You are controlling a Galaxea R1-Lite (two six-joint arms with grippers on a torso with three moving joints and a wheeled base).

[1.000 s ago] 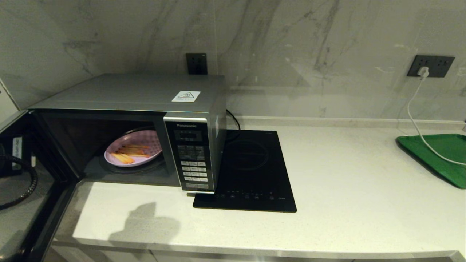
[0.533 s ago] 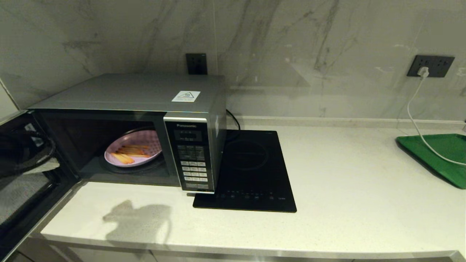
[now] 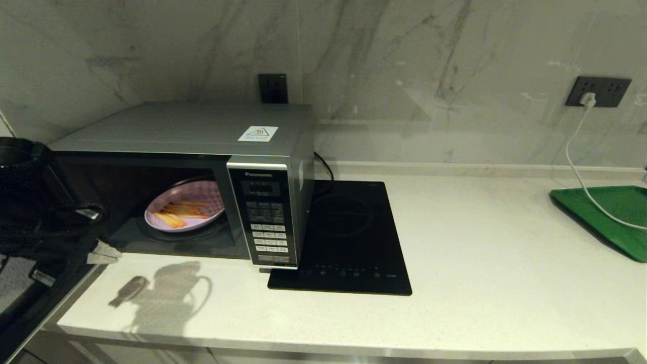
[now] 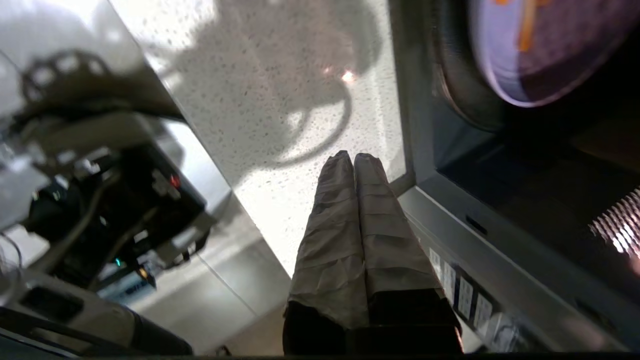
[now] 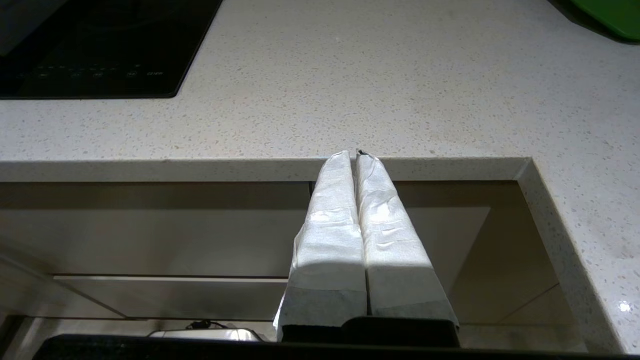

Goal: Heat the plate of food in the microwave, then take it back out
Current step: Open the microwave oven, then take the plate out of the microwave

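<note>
Lilac plate of food sits inside the open microwave; left gripper is at the cavity's near left corner.

The plate rests on the turntable with fries on it, well inside the cavity, untouched. The left gripper's wrapped fingers are pressed together, holding nothing, just beside the door frame and above the white counter. The right gripper is parked below the counter's near edge, likewise closed and empty. Risk: the microwave door hangs open at far left, close to the left arm; a sweep could knock it or snag the arm's cable. Closed fingers cannot take the plate's rim and could instead push it and spill the fries.
</note>
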